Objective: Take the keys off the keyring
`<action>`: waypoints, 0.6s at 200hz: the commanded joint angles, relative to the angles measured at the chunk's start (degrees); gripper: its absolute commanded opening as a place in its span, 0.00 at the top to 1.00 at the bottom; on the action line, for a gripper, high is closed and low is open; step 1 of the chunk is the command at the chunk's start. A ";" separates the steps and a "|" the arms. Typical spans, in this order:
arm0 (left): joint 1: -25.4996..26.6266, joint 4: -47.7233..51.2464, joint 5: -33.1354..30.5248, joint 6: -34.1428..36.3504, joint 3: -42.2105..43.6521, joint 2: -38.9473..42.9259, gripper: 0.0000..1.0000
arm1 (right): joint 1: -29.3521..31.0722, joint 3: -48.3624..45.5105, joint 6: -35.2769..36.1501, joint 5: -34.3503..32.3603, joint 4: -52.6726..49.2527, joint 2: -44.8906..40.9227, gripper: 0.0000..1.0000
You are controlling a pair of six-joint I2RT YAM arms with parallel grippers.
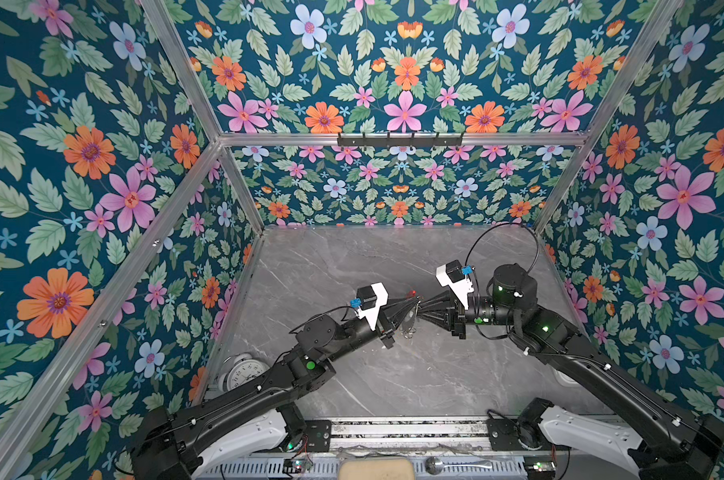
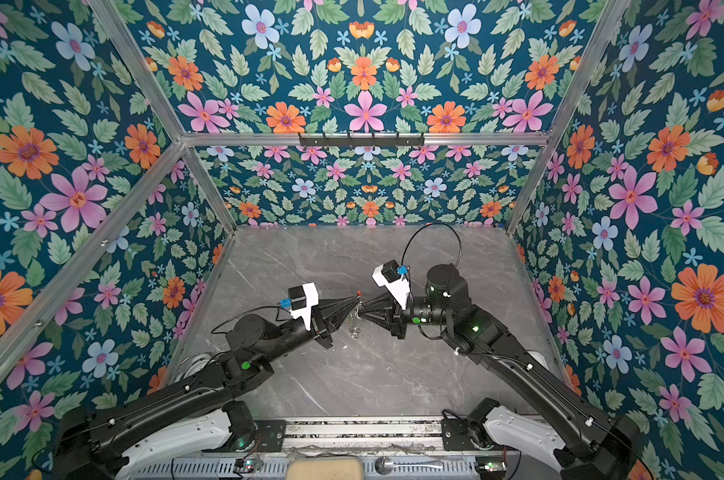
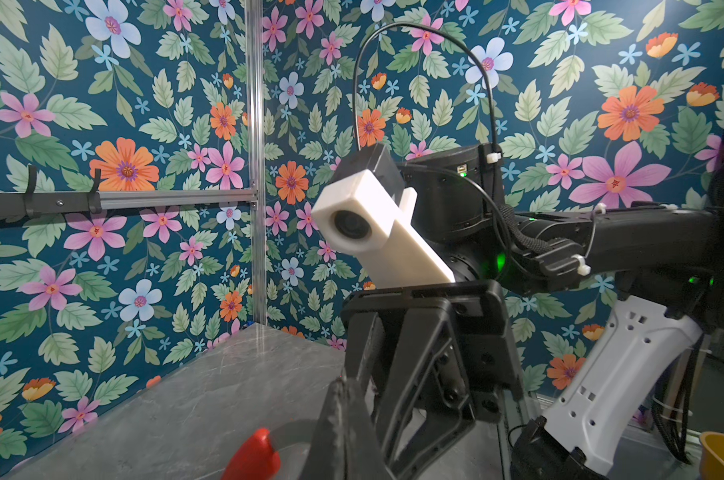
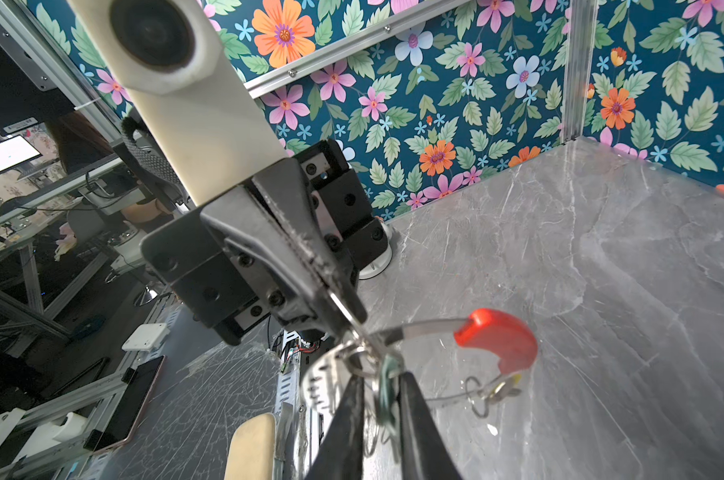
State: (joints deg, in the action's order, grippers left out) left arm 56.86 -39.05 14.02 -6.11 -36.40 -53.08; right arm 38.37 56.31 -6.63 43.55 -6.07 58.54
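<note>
Both grippers meet in mid-air over the middle of the table, with the keyring between them. Its red section (image 1: 413, 293) (image 2: 358, 294) (image 3: 254, 457) (image 4: 497, 336) points towards the back. My left gripper (image 1: 412, 301) (image 2: 354, 301) (image 3: 342, 384) (image 4: 352, 320) is shut on the hoop's grey band (image 4: 422, 326). My right gripper (image 1: 421, 309) (image 2: 362, 309) (image 4: 383, 380) has its jaws drawn narrow around a blurred small silver ring (image 4: 387, 395) that carries a silver key (image 4: 322, 382). Keys hang below the grippers (image 1: 410, 326) (image 2: 354, 328). A yellow-tagged key (image 4: 501, 388) dangles under the red section.
The grey marble table (image 1: 352, 270) is walled in by floral panels. A white alarm clock (image 1: 244, 370) lies in the near-left corner under my left arm. A hook rail (image 1: 399, 139) runs across the back wall. A spoon (image 1: 435, 464) lies beyond the front edge.
</note>
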 commanded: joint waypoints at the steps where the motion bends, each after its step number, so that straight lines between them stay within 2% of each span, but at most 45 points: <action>1: -0.08 -2.96 0.85 -0.75 -0.01 -0.05 1.00 | 0.21 0.24 0.09 0.89 1.91 0.42 0.81; 23: -0.21 -3.14 1.25 -0.99 0.06 -0.09 1.00 | 0.30 0.20 -0.05 1.10 2.34 0.70 0.82; 38: -0.26 -3.14 1.25 -1.10 0.10 -0.03 1.00 | 0.30 0.22 -0.13 1.37 2.55 0.77 0.86; 60: -0.44 -3.14 1.46 -1.27 0.13 0.04 1.00 | 0.30 0.28 -0.31 2.02 2.37 0.86 1.00; 120: -1.38 0.53 3.73 -0.92 -0.29 1.49 1.00 | -0.90 3.44 2.75 3.60 -8.24 0.21 1.00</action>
State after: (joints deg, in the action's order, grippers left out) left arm 55.86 -38.83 15.97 -7.14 -36.34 -52.14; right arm 38.30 58.15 -5.69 45.17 -9.47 58.65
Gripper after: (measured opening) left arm 0.049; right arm 0.066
